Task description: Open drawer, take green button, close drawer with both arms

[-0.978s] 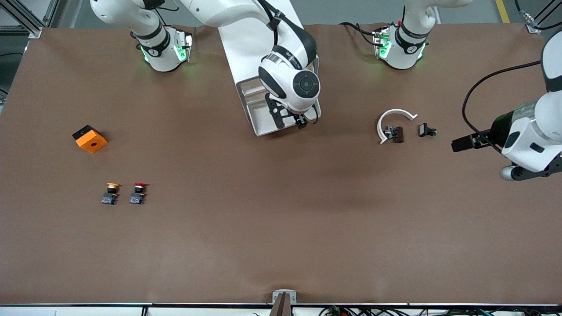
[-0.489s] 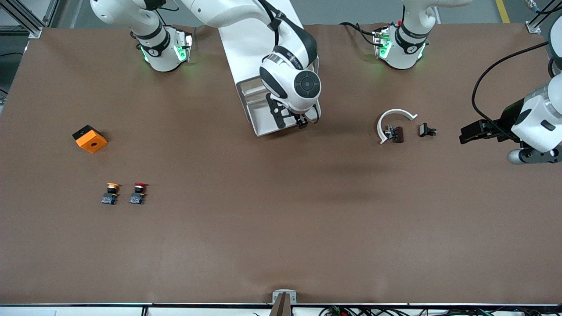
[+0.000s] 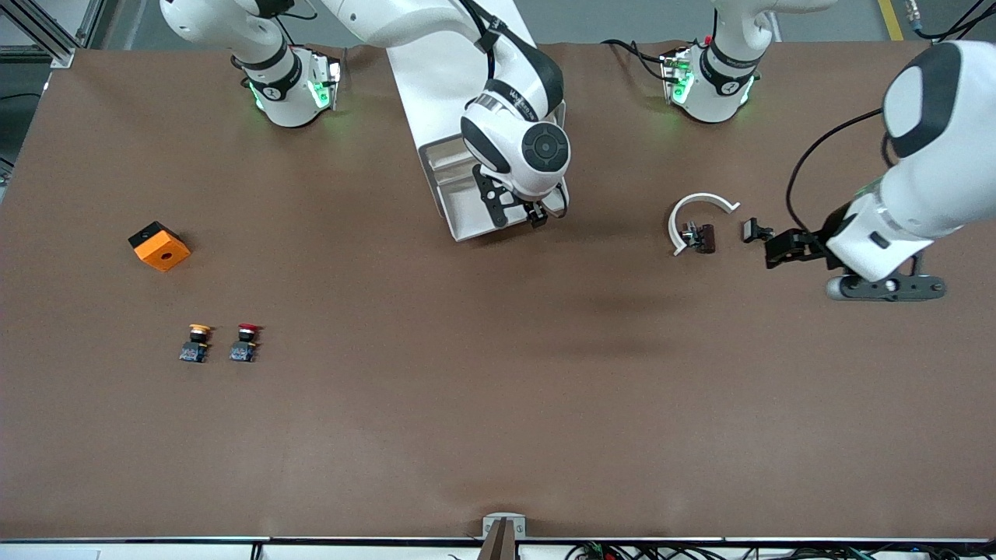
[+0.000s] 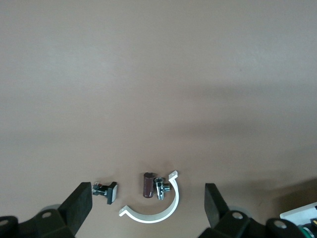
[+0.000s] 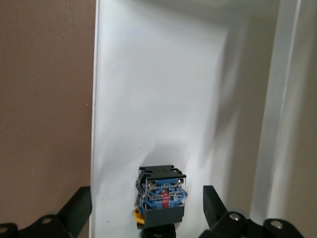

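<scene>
The drawer [image 3: 447,175] stands pulled out of the white cabinet [image 3: 436,78] at the middle of the table. My right gripper [image 3: 533,216] hangs over the drawer's front end, fingers open. In the right wrist view the drawer floor [image 5: 163,99] holds a button [image 5: 162,196] with a black body and bluish base, lying between the open fingers of my right gripper [image 5: 147,201] and not touched by them. Its cap is hidden. My left gripper [image 3: 778,249] is open and empty over the table beside a small black part [image 3: 755,230].
A white curved clamp [image 3: 696,210], a brown cylinder [image 3: 706,238] and a metal fitting lie by the left gripper [image 4: 148,198]. An orange block [image 3: 159,246], an orange-capped button [image 3: 194,343] and a red-capped button [image 3: 245,343] sit toward the right arm's end.
My left arm has swung in from the table's edge toward the small parts, its gripper now beside the black part. My right gripper has barely moved over the drawer.
</scene>
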